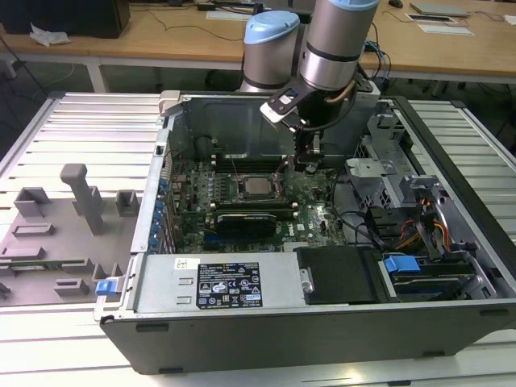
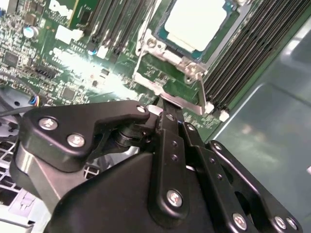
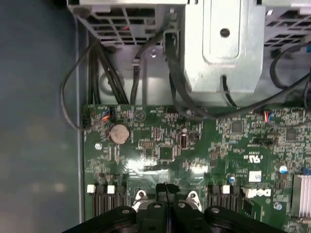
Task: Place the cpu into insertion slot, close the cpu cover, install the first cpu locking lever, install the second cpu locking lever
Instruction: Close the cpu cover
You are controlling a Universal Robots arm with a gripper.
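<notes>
Sitting flat in the insertion slot (image 1: 240,189), the cpu (image 1: 258,186) lies mid-board on the green motherboard (image 1: 318,201), with the cpu cover (image 2: 154,48) apparently lowered around it. The gripper (image 2: 166,103) hangs just to the exterior view's right of the socket. Its fingers are pressed together with nothing visible between them, and the tips are at a shiny tab beside a locking lever (image 2: 201,90); contact cannot be confirmed. Assessment: the chip is light, rigid and fragile underneath, best held by opposite edges. The lever is likely a stiff, springy, slippery wire; take it at its bent end.
</notes>
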